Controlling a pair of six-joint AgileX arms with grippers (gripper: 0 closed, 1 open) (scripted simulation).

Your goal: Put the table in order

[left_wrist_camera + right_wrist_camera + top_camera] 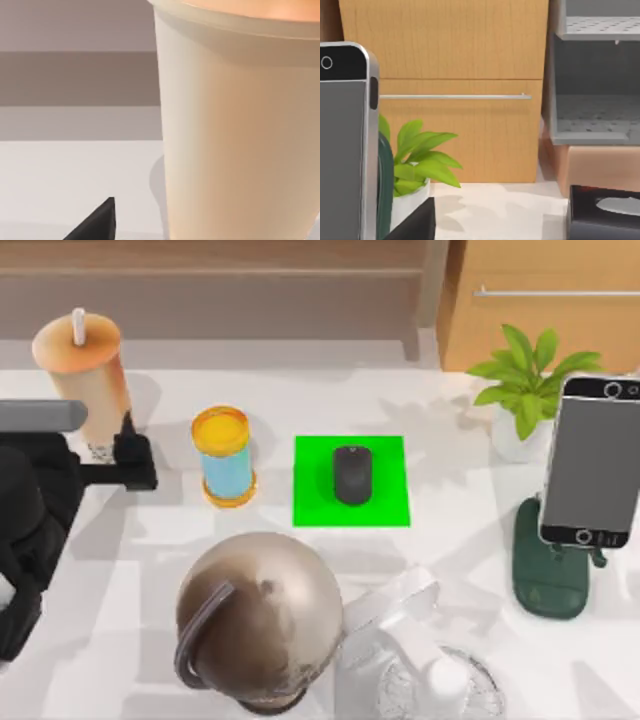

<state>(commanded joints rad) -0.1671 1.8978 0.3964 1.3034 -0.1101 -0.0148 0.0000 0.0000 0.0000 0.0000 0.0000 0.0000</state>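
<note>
The white table [455,560] carries several things. At its back left a tall milk tea cup [82,375] with a straw stands upright. My left gripper [118,455] is at the cup's base, open. In the left wrist view the cup [235,130] looms very close, with a gap between it and one black fingertip [97,222]. A blue can with a yellow lid [224,455] stands right of the cup. A black mouse [351,475] lies on a green mat [385,502]. Of my right gripper, one fingertip [417,222] shows beside the phone.
A phone [595,460] stands on a dark green stand [548,580] at the right, with a potted plant [525,390] behind it. A bronze round vessel [262,615] and a white fan [430,670] sit at the front. A wooden cabinet [540,300] stands behind the table. A black tissue box [602,212] lies farther off.
</note>
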